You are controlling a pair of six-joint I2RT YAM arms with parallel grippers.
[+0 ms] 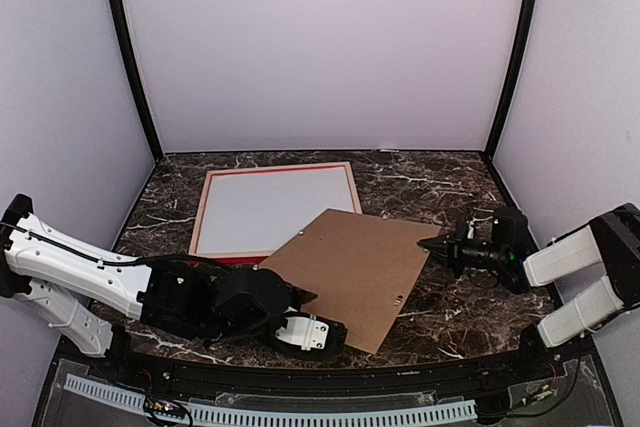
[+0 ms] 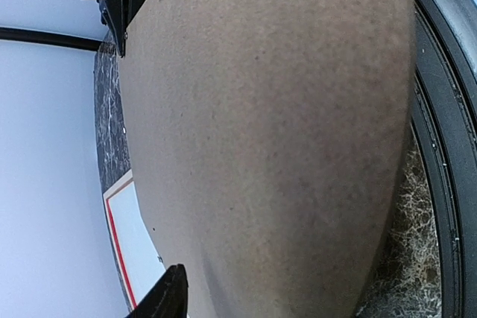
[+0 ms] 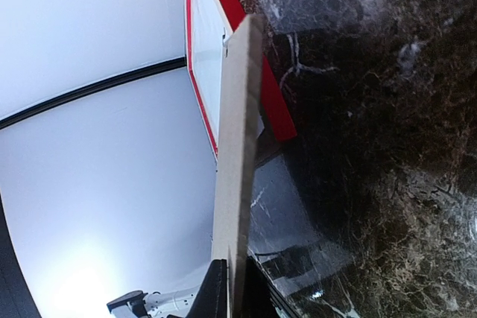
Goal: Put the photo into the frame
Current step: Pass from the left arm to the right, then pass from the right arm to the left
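Observation:
The frame [image 1: 205, 209] lies flat at the back left, red-edged with a white face inside; its red rail [image 3: 279, 109] shows in the right wrist view. The photo is out of view. A brown backing board [image 1: 355, 272] slants over the frame's near right corner. My right gripper [image 1: 432, 244] is shut on the board's right corner, and the board's edge [image 3: 237, 147] runs down between its fingers [image 3: 218, 292]. My left gripper [image 1: 300, 299] is at the board's near left corner, open. One finger [image 2: 168, 296] stands off the board's face [image 2: 283, 124]; the other is hidden.
The dark marble table [image 1: 450, 187] is walled by pale panels with black corner posts [image 1: 130, 57]. A black curved rail [image 1: 400, 372] runs along the near edge between the arm bases. The left arm's white links [image 1: 70, 267] stretch in from the left.

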